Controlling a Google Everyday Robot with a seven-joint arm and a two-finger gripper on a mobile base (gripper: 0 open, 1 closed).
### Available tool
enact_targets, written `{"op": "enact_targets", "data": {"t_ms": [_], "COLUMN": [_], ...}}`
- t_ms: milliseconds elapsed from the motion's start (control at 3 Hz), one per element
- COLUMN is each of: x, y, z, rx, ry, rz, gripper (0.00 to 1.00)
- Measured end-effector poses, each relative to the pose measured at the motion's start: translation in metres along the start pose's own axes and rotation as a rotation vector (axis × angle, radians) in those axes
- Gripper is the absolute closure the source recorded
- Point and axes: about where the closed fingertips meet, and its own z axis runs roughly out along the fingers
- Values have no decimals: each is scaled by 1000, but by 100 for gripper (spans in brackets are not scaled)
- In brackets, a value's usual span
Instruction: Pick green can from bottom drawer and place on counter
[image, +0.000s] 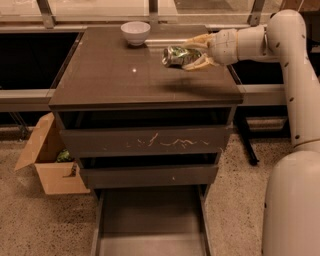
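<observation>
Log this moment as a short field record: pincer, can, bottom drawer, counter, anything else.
pincer: over the counter's right rear, shut on the can
can: green, lying sideways in the grasp, seemingly just above the surface, shadow beneath
bottom drawer: pulled open, no can in it
counter: carries a bowl at the rear
bowl: white, upright, apart from the can
box: cardboard, open, on the floor left of the cabinet
</observation>
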Motion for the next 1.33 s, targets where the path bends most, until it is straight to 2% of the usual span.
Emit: {"op": "enact_targets", "data": {"t_ms": [333, 667, 1000, 1333], "x": [17, 28, 40, 45], "y": [10, 15, 21, 24], "z": [3, 0, -8, -13], "rx": [-40, -57, -88, -103], "ry": [45, 78, 124, 140], "rz": [112, 161, 200, 214], "gripper": [76, 52, 21, 1]}}
